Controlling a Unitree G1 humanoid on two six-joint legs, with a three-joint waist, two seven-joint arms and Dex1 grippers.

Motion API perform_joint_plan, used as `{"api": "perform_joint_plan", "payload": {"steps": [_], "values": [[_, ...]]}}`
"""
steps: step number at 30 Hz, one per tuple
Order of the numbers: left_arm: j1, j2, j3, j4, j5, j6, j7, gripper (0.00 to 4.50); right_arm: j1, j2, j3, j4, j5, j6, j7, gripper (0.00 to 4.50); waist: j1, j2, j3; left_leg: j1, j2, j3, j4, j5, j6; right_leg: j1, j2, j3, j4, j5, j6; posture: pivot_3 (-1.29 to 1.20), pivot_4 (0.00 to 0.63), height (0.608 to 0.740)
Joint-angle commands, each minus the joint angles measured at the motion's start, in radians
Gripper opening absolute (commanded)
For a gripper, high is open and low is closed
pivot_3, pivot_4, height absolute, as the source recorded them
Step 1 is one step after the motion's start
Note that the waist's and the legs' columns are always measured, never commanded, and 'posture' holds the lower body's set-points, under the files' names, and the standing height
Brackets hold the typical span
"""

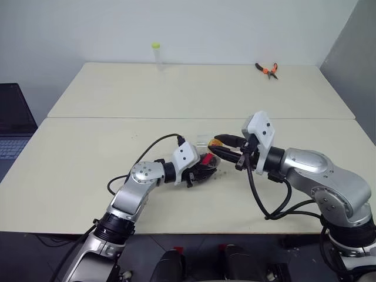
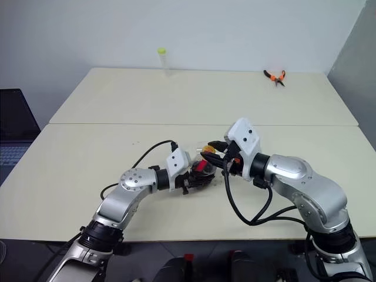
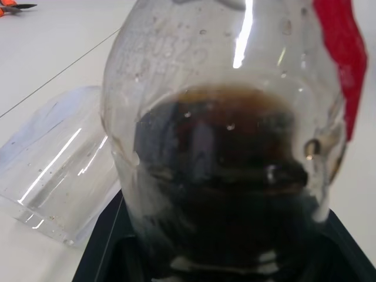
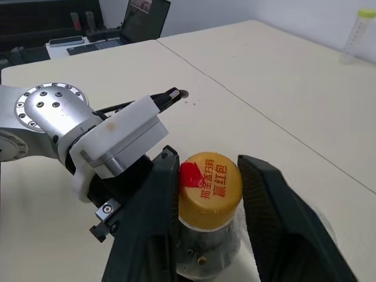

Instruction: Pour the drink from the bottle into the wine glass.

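My left gripper (image 1: 201, 167) is shut on the bulbous body of the small clear bottle (image 3: 235, 147), holding it low over the middle of the near table. The dark brown drink (image 3: 223, 194) fills the bottle's lower part, and a red mark (image 3: 338, 59) shows near its neck. My right gripper (image 4: 208, 194) reaches in from the right, its two black fingers (image 4: 150, 211) pressed against either side of the orange-yellow cap (image 4: 210, 181). The clear bowl of the wine glass (image 3: 56, 170) sits right beside the bottle, behind it; its stem and foot are hidden.
A thin clear tube with a yellow-green top (image 1: 156, 54) stands at the far table's back edge. Orange-handled pliers (image 1: 267, 69) lie at the back right. A laptop (image 1: 9, 126) sits off the table to the left. A seam (image 1: 200, 118) joins the two tables.
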State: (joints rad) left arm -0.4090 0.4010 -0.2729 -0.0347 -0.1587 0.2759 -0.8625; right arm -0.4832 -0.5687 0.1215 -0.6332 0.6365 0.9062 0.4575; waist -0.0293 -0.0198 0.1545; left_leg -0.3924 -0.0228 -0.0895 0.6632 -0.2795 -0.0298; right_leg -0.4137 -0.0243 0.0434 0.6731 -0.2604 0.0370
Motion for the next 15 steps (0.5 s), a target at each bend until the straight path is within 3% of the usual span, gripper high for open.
{"api": "perform_joint_plan", "payload": {"steps": [1, 8, 11, 15], "values": [[-0.016, -0.004, 0.012, -0.037, -0.002, -0.014, 0.005, 1.83, 0.004, -0.032, 0.024, -0.027, -0.044, -0.008, 0.016, 1.20, 0.000, 0.000, 0.000, 0.000, 0.000, 0.000, 0.000, 0.000, 0.000, 0.000, 0.000, 0.000, 0.000, 0.000, 0.000, 0.00, 0.150, 0.740], [-0.013, -0.007, 0.013, -0.052, -0.005, -0.009, 0.003, 1.34, -0.003, -0.058, 0.043, 0.012, -0.076, -0.062, 0.079, 1.20, 0.000, 0.000, 0.000, 0.000, 0.000, 0.000, 0.000, 0.000, 0.000, 0.000, 0.000, 0.000, 0.000, 0.000, 0.000, 0.00, 0.150, 0.740], [-0.015, -0.006, 0.011, -0.060, -0.011, -0.006, -0.005, 1.21, -0.058, -0.101, 0.050, 0.108, -0.087, -0.144, 0.222, 1.20, 0.000, 0.000, 0.000, 0.000, 0.000, 0.000, 0.000, 0.000, 0.000, 0.000, 0.000, 0.000, 0.000, 0.000, 0.000, 0.00, 0.150, 0.740], [-0.012, -0.004, 0.003, -0.081, -0.022, 0.001, -0.026, 1.08, -0.177, -0.211, 0.124, 0.332, -0.172, -0.320, 0.524, 1.20, -0.001, 0.001, 0.001, 0.000, 0.000, 0.001, 0.000, 0.000, 0.000, 0.000, 0.000, 0.000, -0.001, 0.000, 0.000, 0.00, 0.150, 0.740]]}}
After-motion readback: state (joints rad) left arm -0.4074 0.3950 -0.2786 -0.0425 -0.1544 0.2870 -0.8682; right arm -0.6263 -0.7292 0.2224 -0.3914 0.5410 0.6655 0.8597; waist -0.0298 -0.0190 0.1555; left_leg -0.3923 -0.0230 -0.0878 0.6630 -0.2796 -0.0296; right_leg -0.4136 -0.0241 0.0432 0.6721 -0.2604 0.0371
